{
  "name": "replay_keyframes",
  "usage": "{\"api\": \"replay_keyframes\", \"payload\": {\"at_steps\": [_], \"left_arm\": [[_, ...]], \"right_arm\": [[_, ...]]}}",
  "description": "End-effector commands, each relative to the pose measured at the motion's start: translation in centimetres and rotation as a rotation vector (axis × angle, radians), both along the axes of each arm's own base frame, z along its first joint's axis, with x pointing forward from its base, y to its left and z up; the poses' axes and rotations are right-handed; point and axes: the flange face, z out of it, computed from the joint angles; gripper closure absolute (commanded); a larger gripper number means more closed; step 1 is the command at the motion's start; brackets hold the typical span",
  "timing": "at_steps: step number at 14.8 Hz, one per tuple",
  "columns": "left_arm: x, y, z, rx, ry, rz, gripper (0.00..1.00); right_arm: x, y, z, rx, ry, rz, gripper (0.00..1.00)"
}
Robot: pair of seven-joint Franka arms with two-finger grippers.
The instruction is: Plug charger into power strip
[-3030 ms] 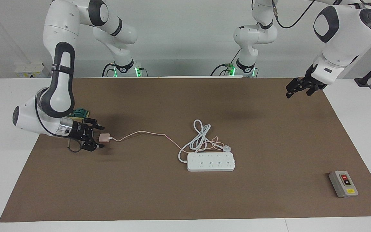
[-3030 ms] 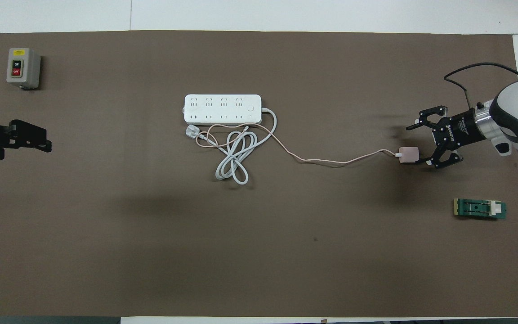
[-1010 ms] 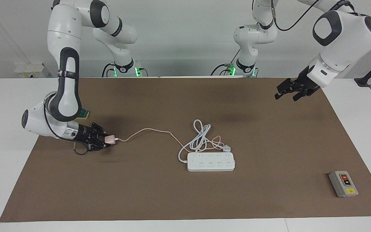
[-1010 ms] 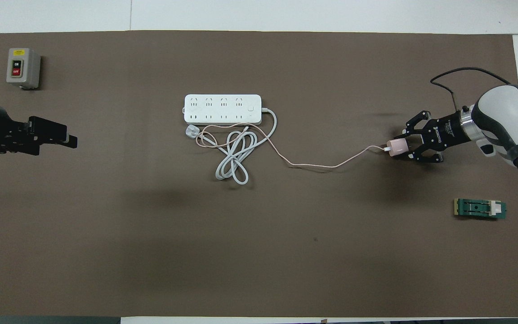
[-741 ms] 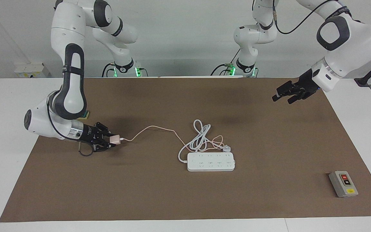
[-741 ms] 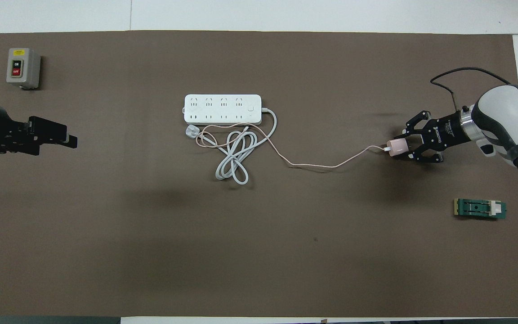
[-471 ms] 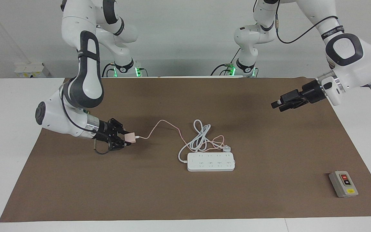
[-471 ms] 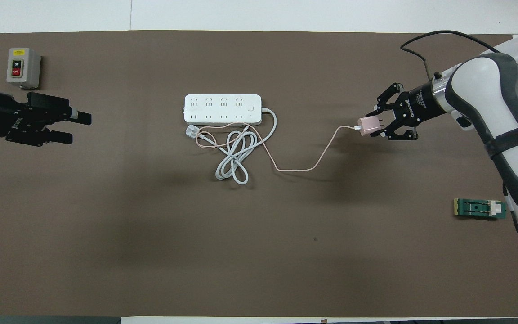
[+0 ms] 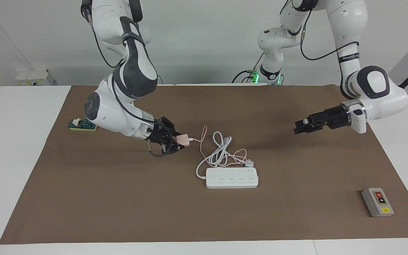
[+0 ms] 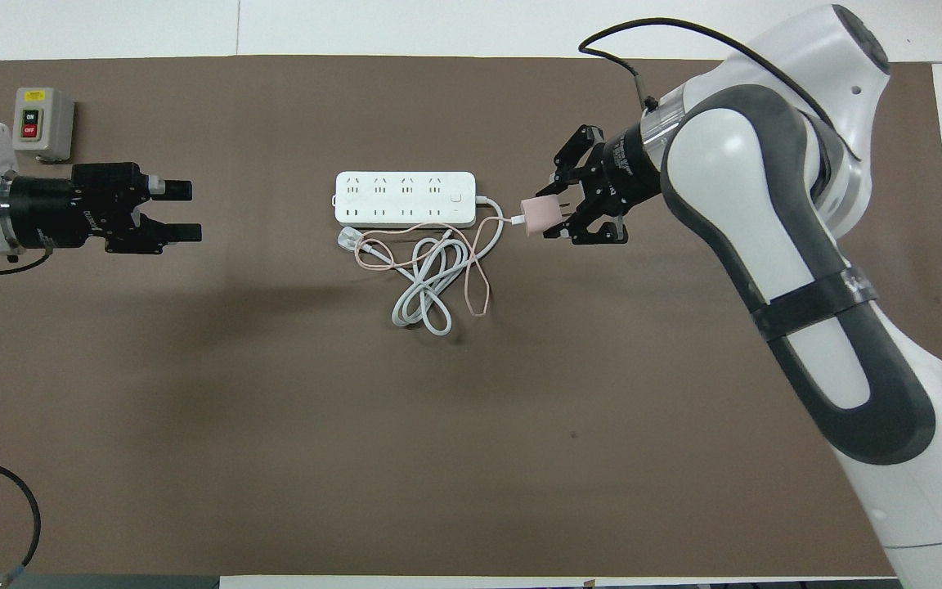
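The pale pink charger [image 9: 183, 140] [image 10: 538, 216] hangs in the air with my right gripper [image 9: 179, 141] [image 10: 557, 214] shut on it, just off the power strip's corded end and toward the right arm's end. Its thin pink cable [image 9: 202, 140] [image 10: 479, 270] loops down onto the mat. The white power strip [image 9: 232, 177] [image 10: 404, 199] lies flat mid-table with its sockets up. My left gripper [image 9: 298, 128] [image 10: 181, 211] is open and holds nothing, raised over the mat toward the left arm's end.
The strip's thick white cord [image 9: 218, 150] [image 10: 426, 286] lies coiled beside it, nearer the robots, with its white plug [image 9: 249, 163] [image 10: 348, 238]. A grey switch box [image 9: 377, 202] [image 10: 42, 123] sits at the left arm's end. A green block [image 9: 81, 124] lies at the right arm's end.
My right gripper closed on the charger, lifted it and carried it from the right arm's end toward the strip, the cable bunching into a loop. The left arm swung inward and lower.
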Motion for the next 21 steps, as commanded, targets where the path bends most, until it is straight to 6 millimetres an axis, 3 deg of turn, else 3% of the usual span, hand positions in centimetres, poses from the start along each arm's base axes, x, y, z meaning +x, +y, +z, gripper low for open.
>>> {"api": "replay_keyframes", "payload": {"at_steps": [1, 3, 5, 9, 10, 13, 15, 21], "left_arm": [[1.1, -1.9, -3.1, -0.116, -0.045, 0.031, 0.00], [1.1, -4.4, -4.5, -0.154, -0.137, -0.006, 0.00], [-0.3, -6.9, -5.8, -0.174, -0.145, -0.030, 0.00], [-3.0, -12.7, -7.2, -0.232, -0.179, -0.062, 0.00], [-3.5, -13.1, -7.3, -0.254, -0.211, -0.058, 0.00], [-5.0, -14.9, -7.6, -0.294, -0.257, -0.102, 0.00], [-5.2, -15.6, -6.7, -0.344, -0.260, -0.111, 0.00], [-6.3, -20.0, -6.5, -0.398, -0.237, -0.085, 0.00]], "right_arm": [[-0.7, 3.4, 1.4, 0.016, -0.017, -0.020, 1.00], [-1.5, 6.3, 1.7, 0.007, -0.017, -0.036, 1.00], [-2.5, 9.8, 2.1, 0.008, -0.038, -0.058, 1.00], [-3.6, 13.7, 2.6, 0.021, -0.083, -0.087, 1.00], [-3.8, 14.4, 2.7, 0.026, -0.093, -0.092, 1.00], [-4.2, 15.1, 2.7, 0.024, -0.090, -0.097, 1.00], [-4.4, 15.5, 2.7, 0.023, -0.090, -0.091, 1.00], [-4.5, 15.6, 2.6, 0.016, -0.087, -0.091, 1.00]]}}
